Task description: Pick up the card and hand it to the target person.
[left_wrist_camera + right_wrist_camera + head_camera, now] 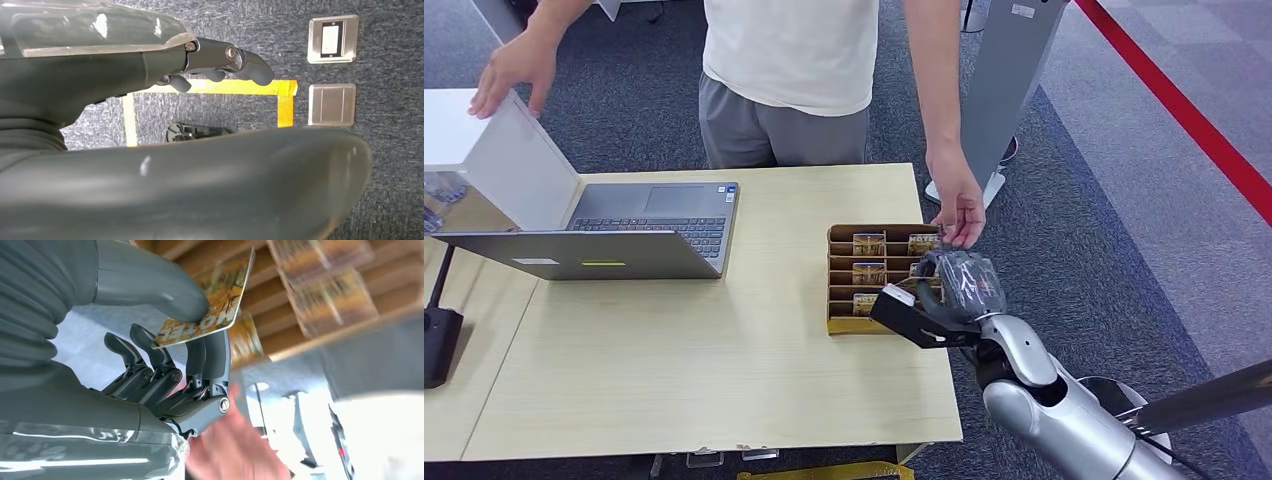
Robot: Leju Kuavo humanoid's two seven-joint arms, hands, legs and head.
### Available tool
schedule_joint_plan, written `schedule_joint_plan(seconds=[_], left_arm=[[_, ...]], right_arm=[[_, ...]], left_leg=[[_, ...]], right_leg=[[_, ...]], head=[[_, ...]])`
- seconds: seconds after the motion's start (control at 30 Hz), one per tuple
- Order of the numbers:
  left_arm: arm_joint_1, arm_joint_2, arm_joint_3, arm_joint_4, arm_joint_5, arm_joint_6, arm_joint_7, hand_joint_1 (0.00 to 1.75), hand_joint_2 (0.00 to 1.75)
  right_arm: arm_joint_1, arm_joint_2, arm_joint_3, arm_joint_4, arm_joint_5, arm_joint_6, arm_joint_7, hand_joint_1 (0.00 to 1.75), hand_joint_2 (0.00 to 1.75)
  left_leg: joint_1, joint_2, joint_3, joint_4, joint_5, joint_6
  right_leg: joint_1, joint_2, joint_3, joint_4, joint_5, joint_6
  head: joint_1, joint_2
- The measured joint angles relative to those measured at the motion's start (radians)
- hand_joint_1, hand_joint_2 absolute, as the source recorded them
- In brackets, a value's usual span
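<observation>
The right hand (165,365) pinches the card (210,300) (thin, stiff, likely slippery) by one edge; left hand (220,60) apparently empty, fingers open, nearly straight.

Right arm (1064,405): polished silver shell in rounded segments, black gaps at the joints. A flat black bracket (911,318) juts from the wrist, with a small white tag at its tip. Right hand (959,285): dark grey, glossy, apparently under a clear film. Up close, right hand (165,375) has a ribbed grey cover, a thick smooth grey thumb (150,287) and darker fingers (207,362) with bare metal pivot pins. Left hand (220,62): same grey build, one round silver screw at a finger hinge, film over its back.
</observation>
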Motion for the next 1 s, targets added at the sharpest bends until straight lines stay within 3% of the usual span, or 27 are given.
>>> schedule_joint_plan(seconds=[0.47, 0.57, 0.6, 0.67, 0.7, 0.73, 0.8, 1.0], left_arm=[[-0.001, 0.000, -0.016, 0.000, 0.004, -0.014, 0.007, 0.00, 0.00], [-0.001, 0.000, -0.022, 0.000, 0.004, -0.017, 0.017, 0.00, 1.31], [-0.002, 0.000, -0.023, 0.000, 0.004, -0.019, 0.021, 0.00, 1.75], [-0.002, 0.000, -0.024, 0.000, 0.004, -0.022, 0.028, 0.00, 1.75], [-0.002, 0.000, -0.025, 0.000, 0.004, -0.023, 0.032, 0.00, 1.31], [-0.002, 0.000, -0.025, 0.000, 0.004, -0.024, 0.035, 0.00, 0.87], [-0.002, 0.000, -0.025, 0.000, 0.006, -0.022, 0.038, 0.00, 0.00], [-0.003, 0.000, -0.025, 0.000, 0.023, -0.005, 0.036, 0.00, 0.00]], right_arm=[[-0.016, -0.030, -0.043, -0.253, 0.081, -0.132, -0.005, 1.62, 1.75], [-0.017, -0.027, -0.043, -0.261, 0.088, -0.147, -0.011, 1.38, 1.75], [-0.017, -0.026, -0.043, -0.261, 0.087, -0.149, -0.013, 1.19, 1.75], [-0.017, -0.021, -0.043, -0.259, 0.082, -0.150, -0.019, 0.58, 1.75], [-0.016, -0.019, -0.043, -0.257, 0.079, -0.150, -0.023, 0.26, 1.75], [-0.016, -0.016, -0.043, -0.255, 0.075, -0.150, -0.026, 0.05, 1.75], [-0.014, -0.012, -0.043, -0.249, 0.059, -0.150, -0.036, 0.00, 1.75], [0.009, 0.002, -0.055, -0.233, -0.093, -0.167, -0.105, 0.00, 1.75]], left_leg=[[0.000, 0.000, 0.000, 0.000, 0.000, 0.000], [0.000, 0.000, 0.000, 0.000, 0.000, 0.000], [0.000, 0.000, 0.000, 0.000, 0.000, 0.000], [0.000, 0.000, 0.000, 0.000, 0.000, 0.000], [0.000, 0.000, 0.000, 0.000, 0.000, 0.000], [0.000, 0.000, -0.001, 0.000, 0.000, 0.000], [0.000, 0.000, -0.001, 0.000, 0.000, 0.000], [0.000, 0.000, -0.001, 0.000, 0.000, 0.000]], right_leg=[[0.000, 0.000, 0.000, 0.000, 0.000, 0.000], [0.000, 0.000, 0.000, 0.000, 0.000, 0.000], [0.000, 0.000, 0.000, 0.000, 0.000, 0.000], [0.000, 0.000, 0.000, 0.000, 0.000, 0.000], [0.000, 0.000, 0.000, 0.000, 0.000, 0.000], [0.000, 0.000, 0.000, 0.000, 0.000, 0.000], [0.000, 0.000, 0.000, 0.000, 0.000, 0.000], [0.000, 0.000, 0.000, 0.000, 0.000, 0.000]], head=[[0.000, 0.000], [0.001, 0.000], [0.001, 0.000], [0.001, 0.000], [0.001, 0.000], [0.001, 0.000], [0.000, 0.000], [0.000, 0.000]])
